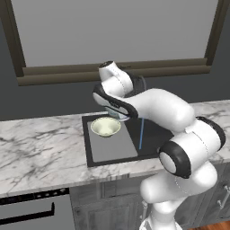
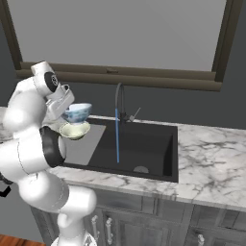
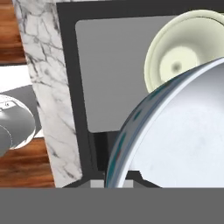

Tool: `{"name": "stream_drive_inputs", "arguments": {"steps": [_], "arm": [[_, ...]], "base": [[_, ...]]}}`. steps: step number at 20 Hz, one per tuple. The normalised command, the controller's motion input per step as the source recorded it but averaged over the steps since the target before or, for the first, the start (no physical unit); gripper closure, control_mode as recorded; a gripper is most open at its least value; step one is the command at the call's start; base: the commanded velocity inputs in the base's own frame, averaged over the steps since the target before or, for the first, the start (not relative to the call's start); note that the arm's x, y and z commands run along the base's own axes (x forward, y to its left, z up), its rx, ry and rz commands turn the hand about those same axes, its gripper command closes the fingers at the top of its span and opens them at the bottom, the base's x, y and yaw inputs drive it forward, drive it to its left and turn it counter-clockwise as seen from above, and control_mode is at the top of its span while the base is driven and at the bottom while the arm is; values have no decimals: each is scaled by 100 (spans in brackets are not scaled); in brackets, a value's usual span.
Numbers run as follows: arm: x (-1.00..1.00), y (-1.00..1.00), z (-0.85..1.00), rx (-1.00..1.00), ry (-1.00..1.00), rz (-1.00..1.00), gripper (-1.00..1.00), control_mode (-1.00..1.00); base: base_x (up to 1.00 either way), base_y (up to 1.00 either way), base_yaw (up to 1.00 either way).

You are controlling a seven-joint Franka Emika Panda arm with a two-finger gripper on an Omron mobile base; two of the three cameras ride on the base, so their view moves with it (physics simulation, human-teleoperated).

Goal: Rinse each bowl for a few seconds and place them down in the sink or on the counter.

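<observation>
Marble-veined tabletop [image 1: 40, 148] surrounds the black sink [image 1: 152, 130], under a wide window [image 1: 117, 31]. From the left base view the pincer is hidden by the arm; just below it the yellow-green bowl [image 1: 106, 126] rests on the grey panel [image 1: 112, 146], with a thin blue stream [image 1: 141, 134] to its right.

From the right base view, the pincer [image 2: 67, 109] is clenched on the blue bowl [image 2: 78, 113], held above the yellow-green bowl [image 2: 75, 130]; the faucet [image 2: 118, 98] and its stream [image 2: 117, 137] stand apart, to its right.

From the hand view, the fingertips show at the bottom edge, on both sides of the blue bowl's [image 3: 175, 131] rim.
</observation>
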Motion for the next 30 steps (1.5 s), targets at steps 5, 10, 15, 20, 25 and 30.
{"name": "stream_drive_inputs", "arguments": {"steps": [5, 10, 15, 20, 25, 30], "arm": [[-51, 12, 4, 0, 0, 33, 100, -100], [-41, 11, 0, 3, 0, 36, 100, -100], [-9, 21, 0, 15, 8, 38, 100, -100], [8, 49, 0, 19, 9, 29, 100, -100], [7, 67, -3, 11, 9, 25, 100, -100], [0, 83, -7, -4, 1, 17, 100, -100]], "base": [[0, 0, 0], [0, 0, 0], [0, 0, 0], [0, 0, 0], [0, 0, 0], [0, 0, 0]]}}
